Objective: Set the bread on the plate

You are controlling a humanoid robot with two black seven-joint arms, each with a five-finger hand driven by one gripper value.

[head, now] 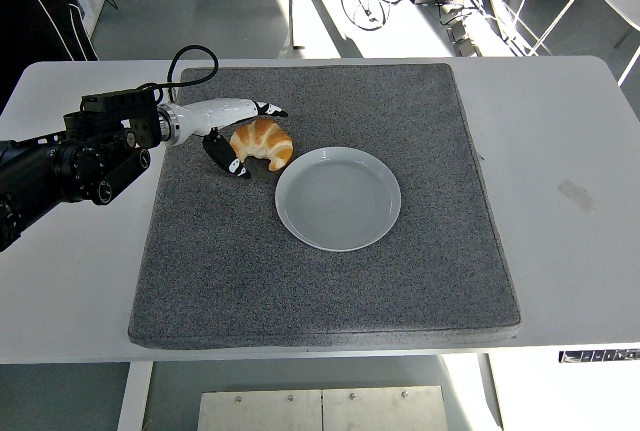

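- Nearest, a white plate (338, 198) sits empty on the grey mat (320, 281) covering the tabletop (570, 241).
- Just beyond its left rim lies the bread (262, 142), on the mat.
- Farther left, the left hand (232, 131) brackets the bread, fingers spread, not yet clasping it.
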